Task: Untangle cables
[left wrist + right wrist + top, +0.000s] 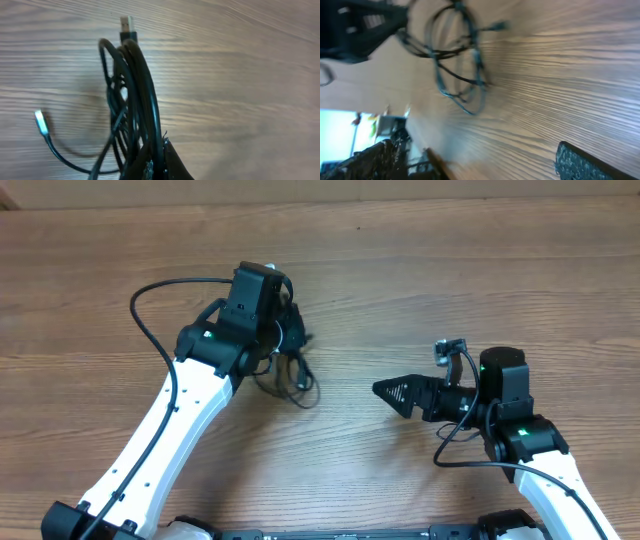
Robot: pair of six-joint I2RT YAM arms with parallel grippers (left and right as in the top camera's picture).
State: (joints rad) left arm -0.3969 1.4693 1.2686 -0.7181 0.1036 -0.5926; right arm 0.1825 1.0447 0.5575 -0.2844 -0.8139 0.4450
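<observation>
The cables [292,372] are a tangled bunch of thin black cords held above the wood table, left of centre. My left gripper [287,340] is at the bunch's upper end. In the left wrist view the cables [136,95] run up out of my left gripper [156,167], which is shut on several strands. A silver-tipped plug [127,24] points away at the top and another silver tip [41,122] hangs loose at the left. My right gripper [386,390] is open and holds nothing; it points left, a hand's width right of the bunch. Both of its fingers [580,162] show, with the cables [462,60] farther off.
Bare wood tabletop [450,270] is below the bunch. The left arm's own thicker black wire [150,305] loops out to the left of its wrist. The left arm [360,25] shows dark in the upper left of the right wrist view.
</observation>
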